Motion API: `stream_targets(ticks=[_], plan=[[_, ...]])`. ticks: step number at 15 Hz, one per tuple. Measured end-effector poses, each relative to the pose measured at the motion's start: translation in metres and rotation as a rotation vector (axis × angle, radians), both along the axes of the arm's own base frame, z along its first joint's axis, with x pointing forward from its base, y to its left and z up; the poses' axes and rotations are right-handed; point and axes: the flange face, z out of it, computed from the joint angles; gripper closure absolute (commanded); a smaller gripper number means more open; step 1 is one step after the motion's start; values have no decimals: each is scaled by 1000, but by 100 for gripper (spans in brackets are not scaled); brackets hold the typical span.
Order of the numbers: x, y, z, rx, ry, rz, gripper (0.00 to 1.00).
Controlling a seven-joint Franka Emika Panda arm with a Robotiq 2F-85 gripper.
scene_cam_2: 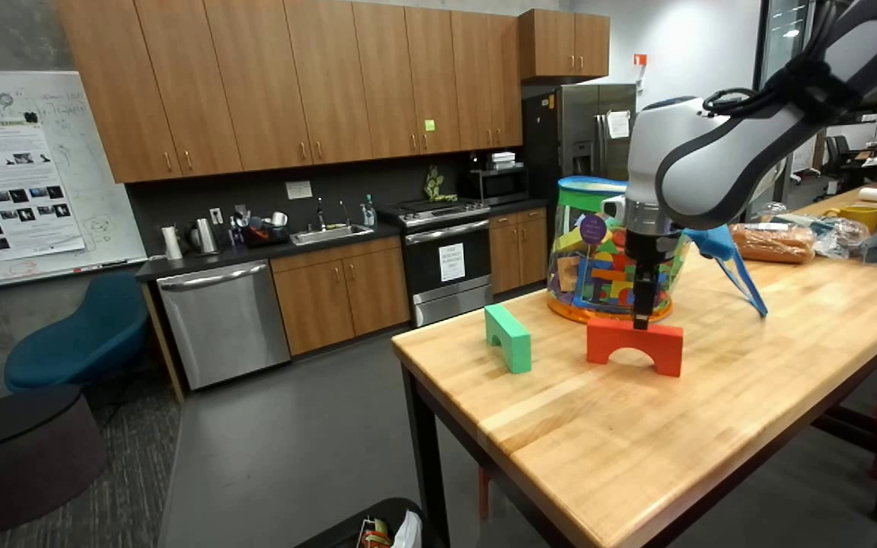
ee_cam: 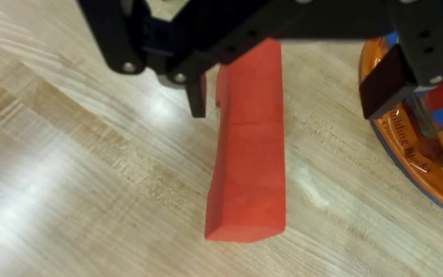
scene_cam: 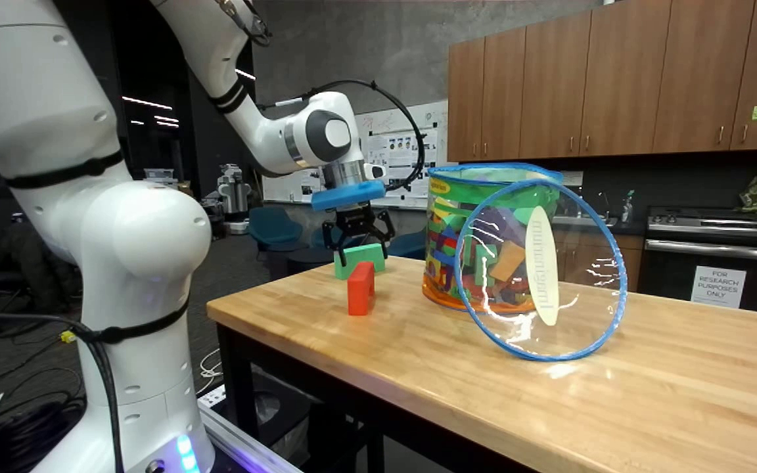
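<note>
My gripper points down with its jaws spread wide and nothing between them. In the wrist view a red arch block lies below the gap, closer to the left finger than to the right finger. The red arch block stands upright on the wooden table; the fingertips overlap its top edge in an exterior view, and contact cannot be told. A green arch block stands apart from it, near the table's end. It shows behind the gripper in an exterior view.
Close beside the red block stands a clear bag with an orange base, full of coloured blocks. Its round, blue-rimmed clear lid leans against it. Farther along the table are a bread loaf, plastic wrapping and a yellow mug.
</note>
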Motion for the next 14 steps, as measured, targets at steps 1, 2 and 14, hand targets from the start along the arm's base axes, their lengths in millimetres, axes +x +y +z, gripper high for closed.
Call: stream_targets(ticks=[1,2,14], plan=[[0,-1,-2,-3,18,11,0],[0,-2,-4,-6,34,20,0],[1,-4,-22,-13,114,43,82]])
